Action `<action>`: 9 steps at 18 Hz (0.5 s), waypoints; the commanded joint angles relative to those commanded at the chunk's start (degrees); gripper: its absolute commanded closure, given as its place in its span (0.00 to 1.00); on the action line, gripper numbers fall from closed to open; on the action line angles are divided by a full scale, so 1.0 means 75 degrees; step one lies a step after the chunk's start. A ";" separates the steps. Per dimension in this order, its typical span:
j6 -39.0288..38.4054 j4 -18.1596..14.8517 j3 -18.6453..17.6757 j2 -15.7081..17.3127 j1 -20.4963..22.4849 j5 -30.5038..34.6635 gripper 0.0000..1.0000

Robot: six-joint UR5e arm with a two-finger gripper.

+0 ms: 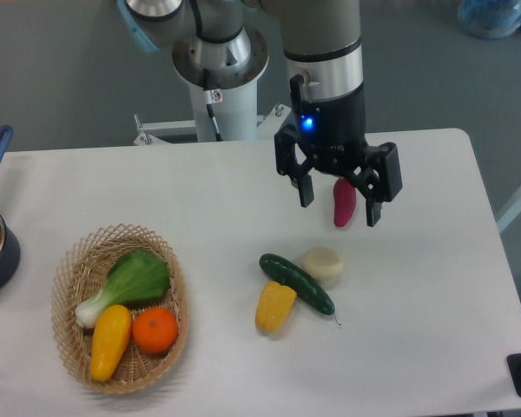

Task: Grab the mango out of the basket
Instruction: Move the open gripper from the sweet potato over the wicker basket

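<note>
White bench (200, 208) w/ a wicker basket (72, 261) near its front-left corner. Inside the basket: mango (110, 340) at the front, an orange (154, 330) touching its right side, a leafy green veg (130, 282) behind both. Robot gripper (339, 201) hangs well right of the basket and farther back, fingers (306, 189) spread wide, empty. So the mango lies far left of the fingers, nearer the front edge. Right of the basket: cucumber (297, 282), yellow bell pepper (275, 306).
</note>
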 joint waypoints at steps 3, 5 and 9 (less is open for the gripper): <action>0.0000 0.0000 -0.0047 0.0012 -0.0012 0.0012 0.00; 0.0023 0.0035 -0.0105 0.0023 -0.0012 0.0023 0.00; -0.0163 0.0163 -0.0327 0.0105 -0.0047 -0.0023 0.00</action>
